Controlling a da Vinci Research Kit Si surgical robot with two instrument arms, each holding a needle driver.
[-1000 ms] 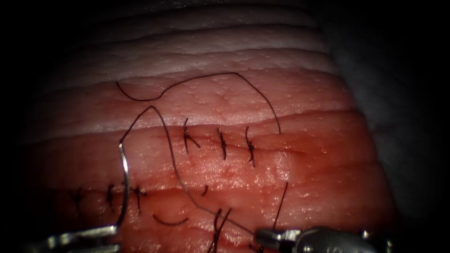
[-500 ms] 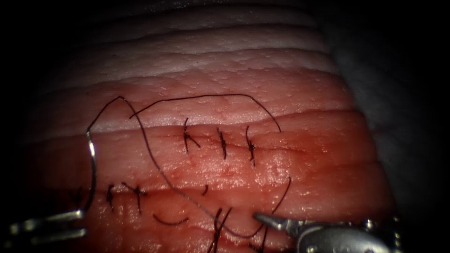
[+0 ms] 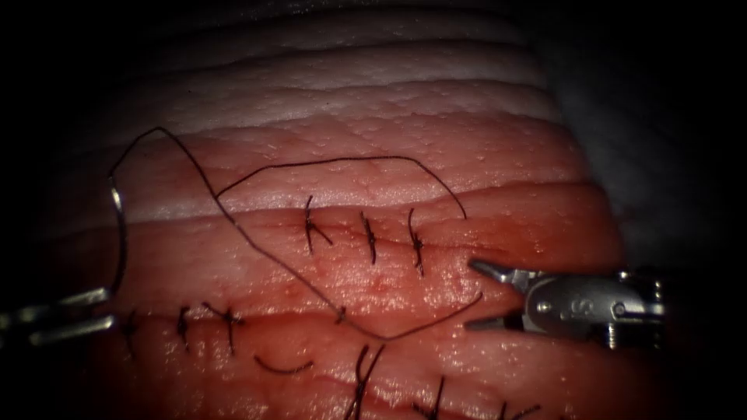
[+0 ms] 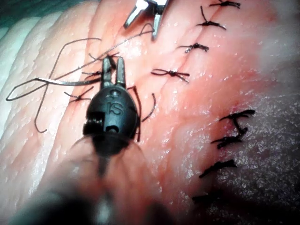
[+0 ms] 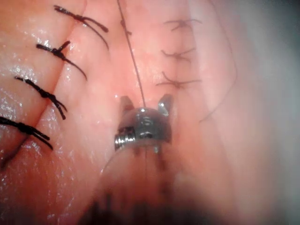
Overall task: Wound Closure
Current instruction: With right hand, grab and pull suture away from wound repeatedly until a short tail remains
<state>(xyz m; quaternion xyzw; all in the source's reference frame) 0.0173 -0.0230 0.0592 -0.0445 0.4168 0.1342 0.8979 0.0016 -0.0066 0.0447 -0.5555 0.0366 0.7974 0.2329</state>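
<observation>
Two changes stand out against the picture a second ago. Nearest, at about eight o'clock in the endoscope view, the left arm's slim steel gripper (image 3: 74,315) is clamped on the thin curved steel needle (image 3: 118,233) near one end of its curve. It has carried the needle outward toward nine o'clock, clear of the pink, ridged pork-belly tissue (image 3: 405,117) and not in it. The dark fine suture thread (image 3: 257,249) trails from the needle's upper end in a longer run than before. At four o'clock, the right arm's steel gripper (image 3: 476,294) has risen from six o'clock; its jaws stand apart, holding nothing, with the thread's bend lying between them. Farther off, the upper cut (image 3: 366,233) carries three dark stitches. My reading: thread is being drawn through.
</observation>
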